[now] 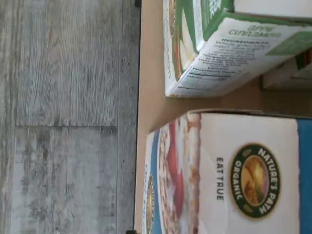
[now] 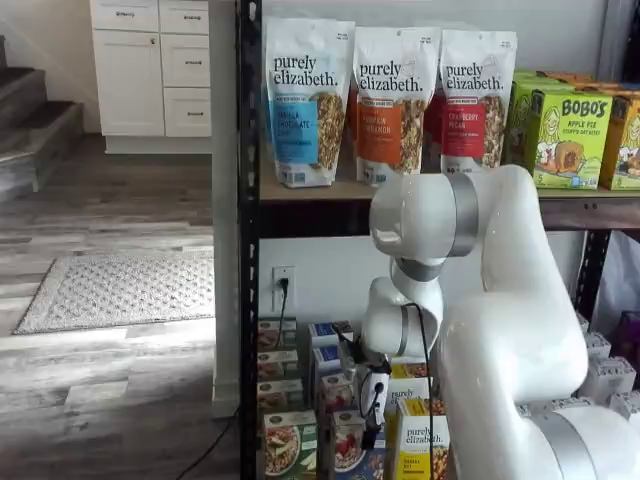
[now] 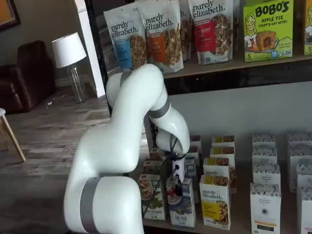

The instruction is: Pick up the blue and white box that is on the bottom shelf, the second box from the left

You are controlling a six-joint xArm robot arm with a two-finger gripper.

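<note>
While your arm reaches down in front of the rack, the gripper (image 2: pixel 374 412) hangs right above the front row of the bottom shelf (image 3: pixel 243 222), and in both shelf views it sits directly over the blue and white box (image 2: pixel 349 446). You can see only its white body and a dark tip from the side, so no gap shows between the fingers there; take the claw as spread wide, with nothing pinched in it. That box stands upright at the front edge, with the green-and-white box (image 2: pixel 290 443) just beside it on one side and the yellow-and-white box (image 2: pixel 424 440) on the other. Your wrist view looks down on the blue and white box's top panel (image 1: pixel 243 170), where a round green logo shows, with the green-and-white box (image 1: pixel 229 48) near it and bare tan shelf board between the two. Grey wood floor (image 1: pixel 63 117) lies past the shelf's edge.
</note>
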